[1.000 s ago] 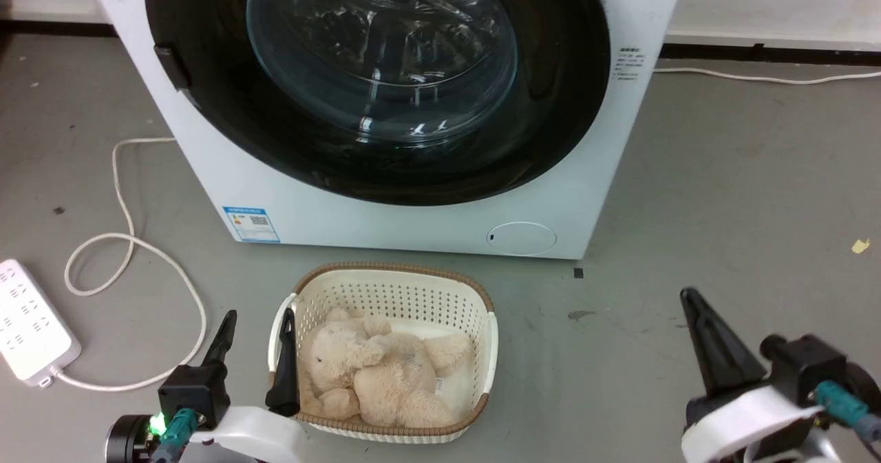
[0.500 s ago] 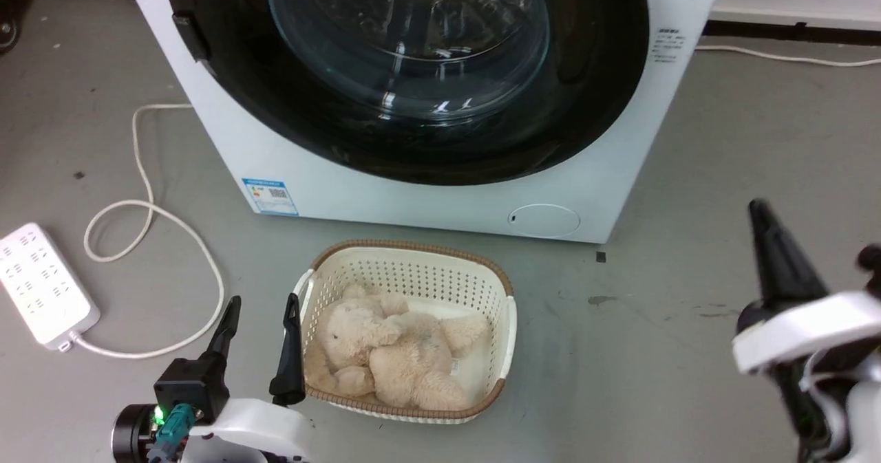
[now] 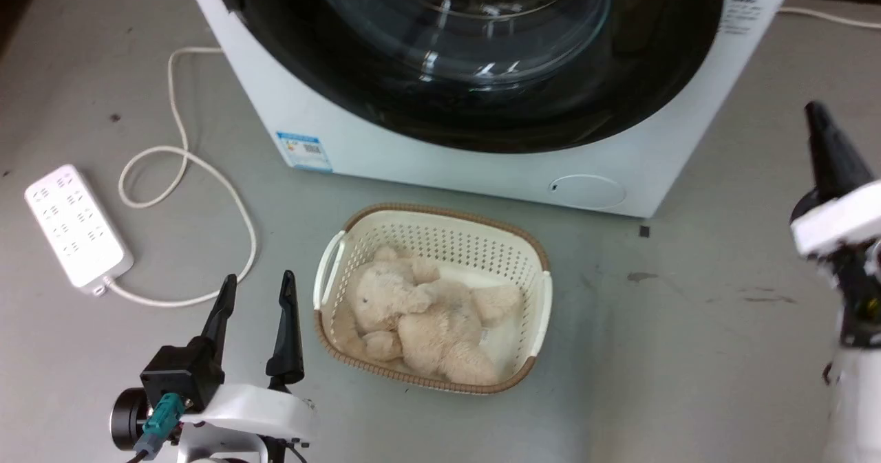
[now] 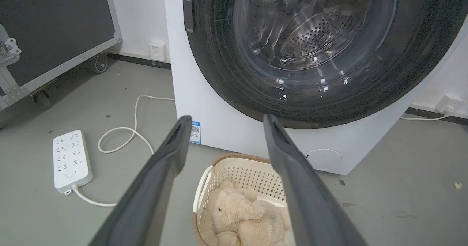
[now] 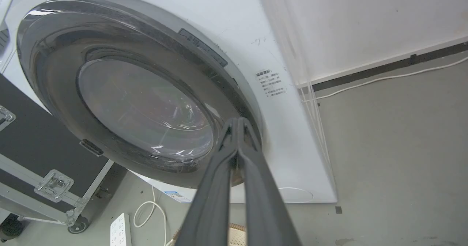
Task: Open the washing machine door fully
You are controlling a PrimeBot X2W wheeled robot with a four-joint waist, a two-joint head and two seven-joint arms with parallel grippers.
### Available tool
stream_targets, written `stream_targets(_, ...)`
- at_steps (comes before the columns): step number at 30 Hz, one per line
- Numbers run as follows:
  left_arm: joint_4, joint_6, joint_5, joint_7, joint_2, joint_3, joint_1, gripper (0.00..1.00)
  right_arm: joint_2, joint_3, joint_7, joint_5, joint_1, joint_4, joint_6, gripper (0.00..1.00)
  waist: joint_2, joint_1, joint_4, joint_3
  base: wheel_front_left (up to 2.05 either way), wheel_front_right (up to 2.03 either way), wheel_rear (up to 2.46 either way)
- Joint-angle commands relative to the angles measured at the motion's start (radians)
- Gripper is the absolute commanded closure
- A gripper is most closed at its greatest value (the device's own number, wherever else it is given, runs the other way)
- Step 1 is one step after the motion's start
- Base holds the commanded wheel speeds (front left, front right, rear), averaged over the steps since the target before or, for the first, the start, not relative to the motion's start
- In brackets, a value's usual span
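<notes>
Facing one washing machine door, one basket

The head view's top edge cuts off the top of the washing machine door, and its right edge clips the right gripper (the arm below it is blurred). Print on the blue label is too small to read.

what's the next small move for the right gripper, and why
Probably ease the right gripper to the right rim of the washing machine door and part its fingers. The door is slightly ajar, and the fingers are pressed together, aimed at that rim but short of it.
</notes>
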Motion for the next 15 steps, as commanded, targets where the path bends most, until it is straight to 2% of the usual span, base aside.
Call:
stream_targets(1, -0.007, 0.004, -0.009, -0.009, 0.001, -0.004, -0.018, 0.0, 0.004, -0.021, 0.013, 0.017, -0.045, 0.017, 0.0, 1.0, 0.0, -0.0002, 0.016, 0.017, 0.0, 0.0, 0.0)
stream_targets(15, -0.015, 0.003, -0.052, -0.039, 0.001, 0.0, -0.055, 0.0, 0.011, -0.241, 0.209, 0.012, -0.412, 0.271, -0.001, 1.0, 0.0, -0.0002, 0.085, 0.099, 0.0, 0.0, 0.0)
